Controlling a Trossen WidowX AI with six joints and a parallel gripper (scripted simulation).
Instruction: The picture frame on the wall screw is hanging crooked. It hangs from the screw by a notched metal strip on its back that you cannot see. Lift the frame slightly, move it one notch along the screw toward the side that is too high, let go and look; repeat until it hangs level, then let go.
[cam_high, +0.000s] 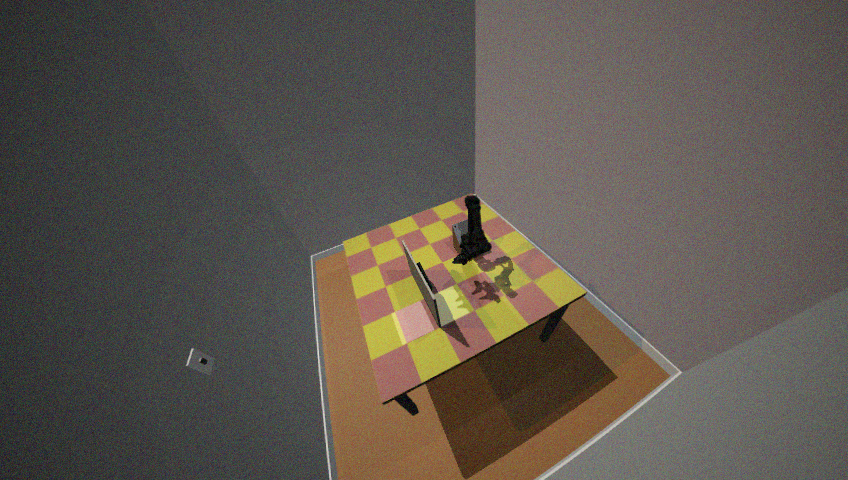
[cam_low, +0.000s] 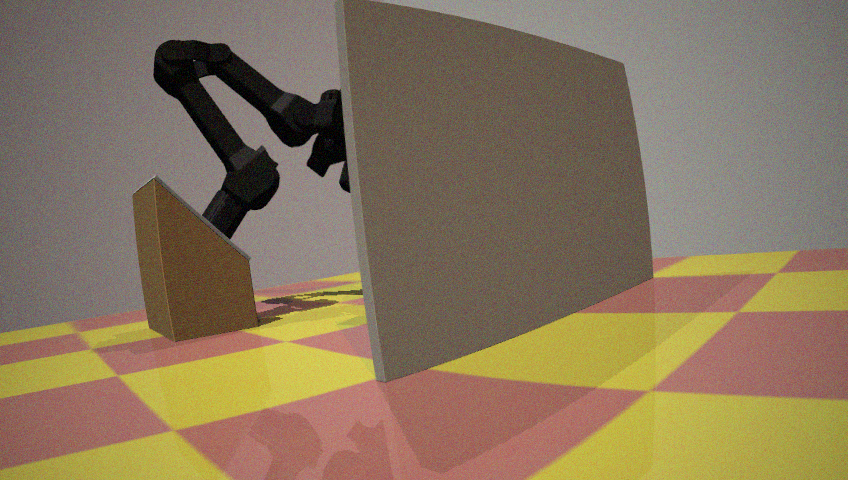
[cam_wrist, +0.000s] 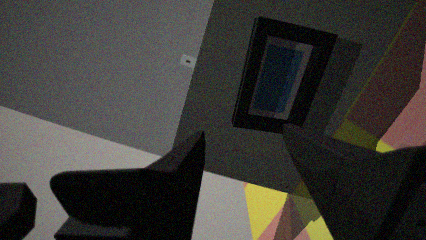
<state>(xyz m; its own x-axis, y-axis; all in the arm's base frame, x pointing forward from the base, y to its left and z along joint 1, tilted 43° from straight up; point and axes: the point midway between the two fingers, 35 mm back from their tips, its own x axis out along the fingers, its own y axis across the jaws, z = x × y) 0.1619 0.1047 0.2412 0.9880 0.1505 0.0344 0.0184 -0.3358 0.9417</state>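
The picture frame (cam_wrist: 300, 34) (cam_high: 423, 275) has a dark border, a pale mat and a blue picture. It hangs on the grey wall panel (cam_wrist: 215, 100) (cam_low: 499, 190) (cam_high: 437, 306) that stands on the checkered table (cam_high: 434, 356). In the wrist view its edges run nearly along the panel's edge. My gripper (cam_wrist: 243, 131) (cam_low: 338, 169) (cam_high: 461, 258) is open with nothing between its fingers. It faces the frame from a short way off and does not touch it. In the exterior view the panel hides the frame and part of the gripper. The screw is hidden.
A brown wedge-shaped block (cam_low: 190, 267) (cam_high: 458, 233) stands by the arm's base. A small grey plate (cam_high: 200, 360) (cam_wrist: 187, 60) sits on the room wall. The table stands on the orange floor in the room's corner.
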